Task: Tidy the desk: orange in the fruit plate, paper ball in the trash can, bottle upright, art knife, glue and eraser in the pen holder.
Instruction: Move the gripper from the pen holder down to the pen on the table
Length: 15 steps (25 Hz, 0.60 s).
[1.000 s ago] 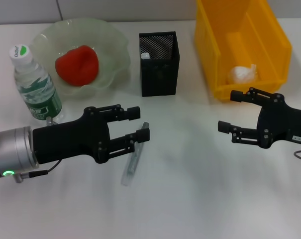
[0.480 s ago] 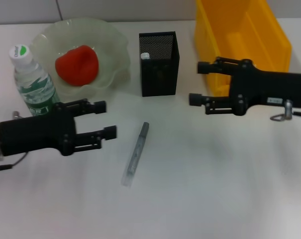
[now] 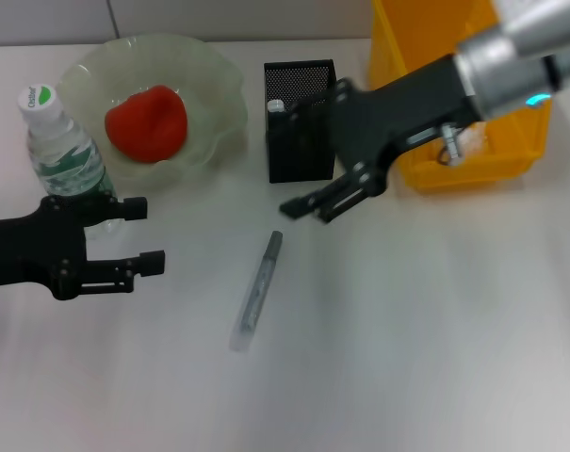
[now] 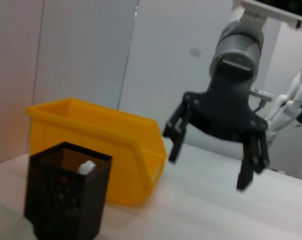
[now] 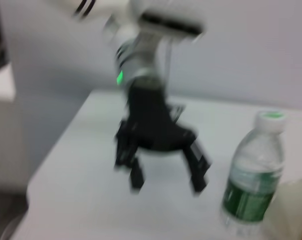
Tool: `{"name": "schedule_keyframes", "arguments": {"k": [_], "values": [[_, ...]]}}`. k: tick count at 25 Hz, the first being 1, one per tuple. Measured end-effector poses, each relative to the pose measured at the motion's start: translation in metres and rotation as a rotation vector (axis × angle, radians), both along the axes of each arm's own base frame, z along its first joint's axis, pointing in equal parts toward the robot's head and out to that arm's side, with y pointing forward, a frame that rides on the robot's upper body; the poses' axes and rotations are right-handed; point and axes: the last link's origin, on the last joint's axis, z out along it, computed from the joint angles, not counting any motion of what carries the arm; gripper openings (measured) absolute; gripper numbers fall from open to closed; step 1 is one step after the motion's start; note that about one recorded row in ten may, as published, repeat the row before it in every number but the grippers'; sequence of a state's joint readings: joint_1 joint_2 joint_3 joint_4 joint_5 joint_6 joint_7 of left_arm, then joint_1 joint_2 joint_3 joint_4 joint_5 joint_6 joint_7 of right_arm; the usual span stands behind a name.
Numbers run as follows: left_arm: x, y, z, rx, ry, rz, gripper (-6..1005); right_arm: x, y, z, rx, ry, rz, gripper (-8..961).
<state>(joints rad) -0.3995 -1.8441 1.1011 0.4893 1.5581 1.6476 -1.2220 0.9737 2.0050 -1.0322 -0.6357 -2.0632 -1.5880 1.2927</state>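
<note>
With jaws spread, my right gripper [image 3: 313, 202] nears the art knife [image 3: 256, 292]; it might clip the pen holder [image 3: 301, 122].

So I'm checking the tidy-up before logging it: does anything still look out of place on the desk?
Yes. The art knife lies flat on the table, in front of the pen holder instead of inside it. The bottle stands upright and nothing looks spilled.
</note>
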Motion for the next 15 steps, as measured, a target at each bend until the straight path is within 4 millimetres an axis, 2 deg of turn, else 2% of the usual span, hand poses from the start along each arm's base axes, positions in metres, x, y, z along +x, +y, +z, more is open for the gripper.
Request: {"name": "schedule_keyframes", "arguments": {"k": [3, 10, 15], "values": [[-0.001, 0.001, 0.004, 0.008, 0.006, 0.004, 814, -0.02, 0.0, -0.026, -0.024, -0.194, 0.164, 806], [0.003, 0.004, 0.006, -0.004, -0.018, 0.029, 813, -0.035, 0.0, -0.053, -0.015, -0.367, 0.392, 805], [0.002, 0.003, 0.006, 0.001, -0.033, 0.047, 813, -0.038, -0.005, -0.066, -0.029, -0.437, 0.511, 805]]}}
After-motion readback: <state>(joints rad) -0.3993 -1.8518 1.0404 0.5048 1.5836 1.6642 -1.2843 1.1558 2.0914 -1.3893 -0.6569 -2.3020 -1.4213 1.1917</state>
